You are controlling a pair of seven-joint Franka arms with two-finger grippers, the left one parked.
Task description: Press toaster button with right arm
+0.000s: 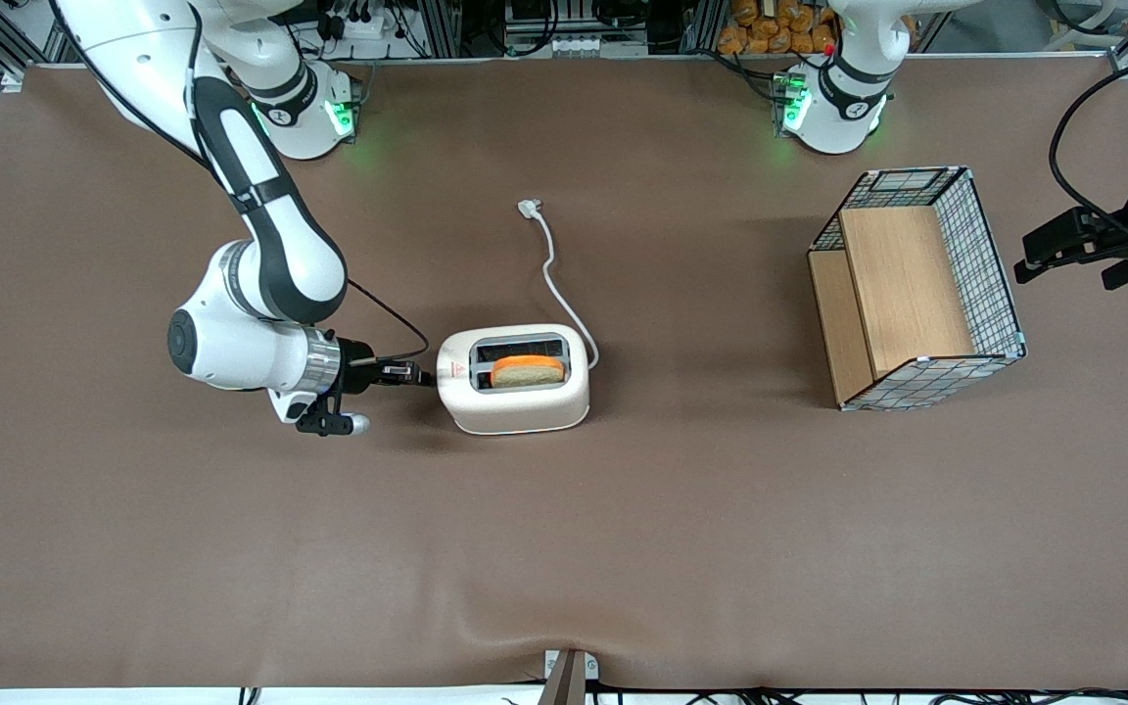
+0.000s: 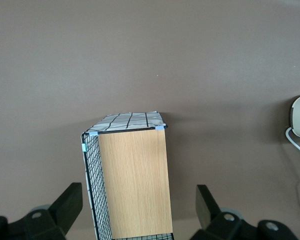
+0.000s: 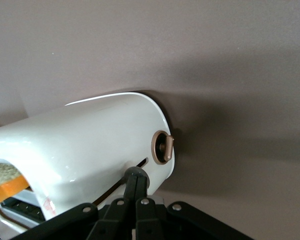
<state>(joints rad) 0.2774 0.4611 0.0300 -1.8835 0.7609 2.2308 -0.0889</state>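
The white toaster stands mid-table with a slice of bread in the slot nearer the front camera. The right arm reaches down to the toaster's end face on the working arm's side. My gripper is level with that face, fingers shut together. In the right wrist view the gripper has its closed tips against the toaster button, a small round grey knob sitting in the dark slot of the toaster. A brownish round dial sits beside the button on the same face.
The toaster's white cord runs away from the front camera to its plug. A wire basket with wooden panels lies toward the parked arm's end of the table; the basket also shows in the left wrist view.
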